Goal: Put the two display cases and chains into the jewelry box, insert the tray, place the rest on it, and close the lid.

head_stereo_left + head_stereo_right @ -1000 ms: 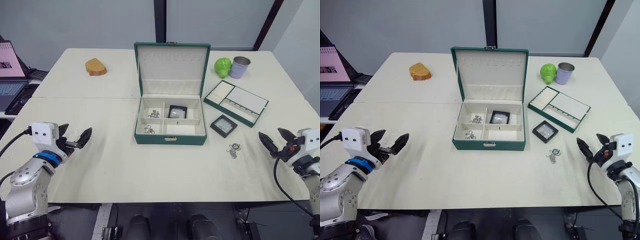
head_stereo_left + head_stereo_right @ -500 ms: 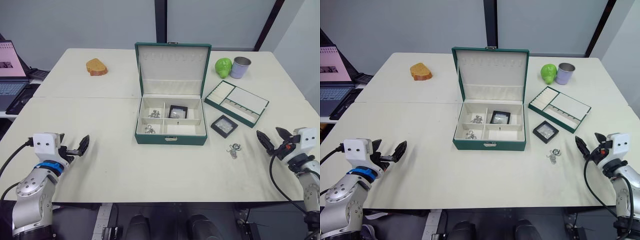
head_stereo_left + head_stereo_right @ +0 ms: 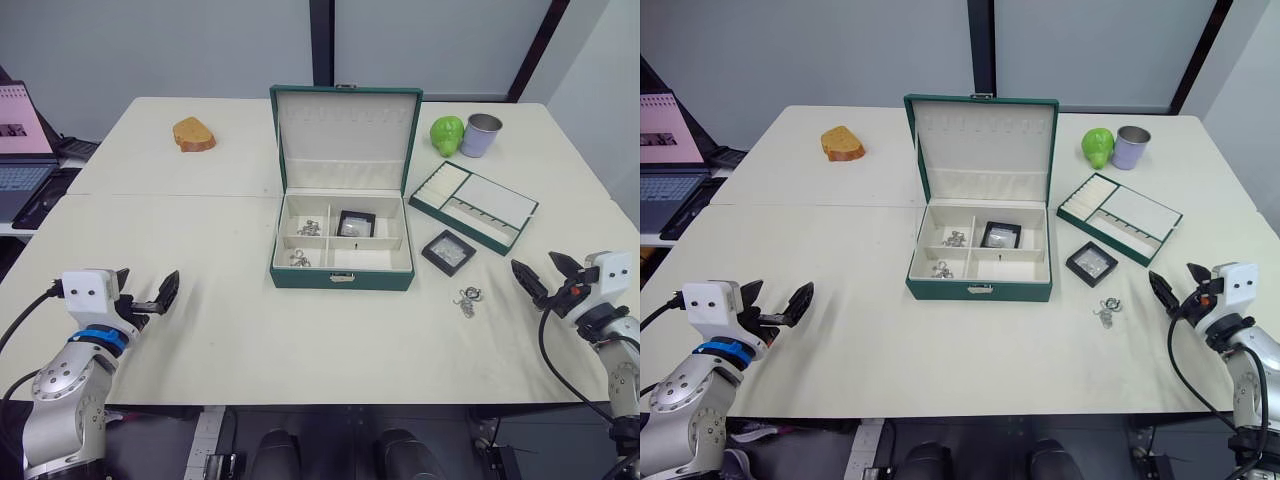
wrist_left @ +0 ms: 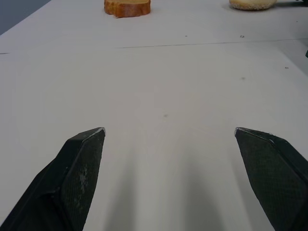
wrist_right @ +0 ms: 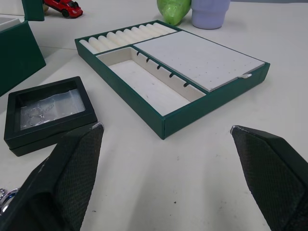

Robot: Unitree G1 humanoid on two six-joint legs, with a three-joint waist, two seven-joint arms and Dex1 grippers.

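Jewelry box [image 3: 341,250] stands open at the middle of the table [image 3: 200,330] in the head views, with its lid [image 3: 345,130] upright at 12 o'clock behind it; one display case [image 3: 354,223] lies in a back compartment and chains [image 3: 309,228] lie in the compartments at its 9 o'clock side. From the box, the second display case [image 3: 447,251] is at 3 o'clock, the tray [image 3: 472,206] at 2 o'clock, and the rest [image 3: 467,300] at 4 o'clock. A green fruit [image 3: 446,134], a cup [image 3: 481,134] and a bread piece [image 3: 192,134] stand far behind. The left gripper [image 3: 148,291] and right gripper [image 3: 538,272] are near the front corners, both spread apart and empty. In the left wrist view, the fingers [image 4: 77,168] are wide apart over bare table, the bread far ahead. In the right wrist view, the fingers [image 5: 72,178] are also wide apart, with the tray [image 5: 168,77] and the case [image 5: 48,113] ahead and free table between.
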